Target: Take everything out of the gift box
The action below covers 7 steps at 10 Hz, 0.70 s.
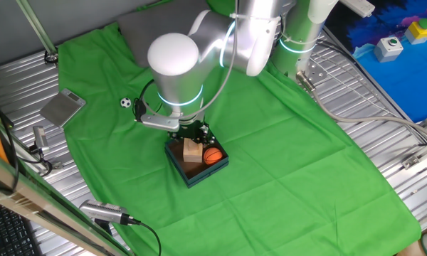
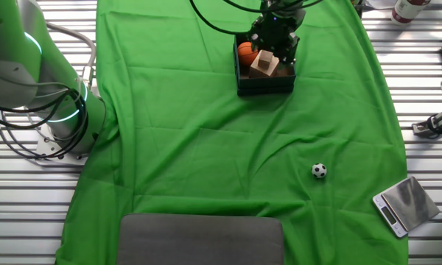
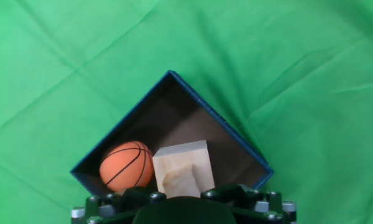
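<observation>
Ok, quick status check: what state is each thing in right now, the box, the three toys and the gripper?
gift box: open, upright on the green cloth, two toys inside.
soccer ball: out of the box, loose on the cloth.
wooden block: in the box, tilted, right under the gripper.
basketball: in the box, beside the block.
gripper: low over the box at the block; fingers open.

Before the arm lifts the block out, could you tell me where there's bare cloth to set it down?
Bare green cloth lies between the gift box and the soccer ball, and toward the grey mat. It is crowded inside the box, where the wooden block touches the basketball.
</observation>
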Tool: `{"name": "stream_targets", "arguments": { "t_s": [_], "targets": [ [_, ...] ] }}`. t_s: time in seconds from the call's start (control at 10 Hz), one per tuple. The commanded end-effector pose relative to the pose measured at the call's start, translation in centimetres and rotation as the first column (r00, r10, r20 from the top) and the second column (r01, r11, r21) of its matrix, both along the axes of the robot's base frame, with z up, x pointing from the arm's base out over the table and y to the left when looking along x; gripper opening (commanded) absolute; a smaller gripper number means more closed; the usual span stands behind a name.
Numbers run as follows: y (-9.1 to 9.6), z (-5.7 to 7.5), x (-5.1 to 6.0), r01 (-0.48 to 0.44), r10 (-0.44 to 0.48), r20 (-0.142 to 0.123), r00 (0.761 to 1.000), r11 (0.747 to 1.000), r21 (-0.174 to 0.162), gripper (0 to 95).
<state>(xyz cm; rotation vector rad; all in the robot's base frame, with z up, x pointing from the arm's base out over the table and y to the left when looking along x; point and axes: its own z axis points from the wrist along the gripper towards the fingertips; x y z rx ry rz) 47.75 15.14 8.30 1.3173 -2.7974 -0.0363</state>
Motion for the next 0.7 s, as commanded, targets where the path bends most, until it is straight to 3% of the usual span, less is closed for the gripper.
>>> {"name": "stream_targets", "arguments": {
  "t_s": [0.1, 0.4, 0.7],
  "targets": [
    [0.0, -0.2, 0.1, 0.015, -0.015, 0.002, 1.000, 1.000, -0.001, 0.0],
    [0.0, -0.1, 0.1, 0.044, -0.044, -0.005, 0.999, 0.999, 0.002, 0.0],
    [0.1, 1.1, 0.0, 0.070, -0.069, -0.020, 0.997, 0.998, 0.005, 0.0]
  ]
}}
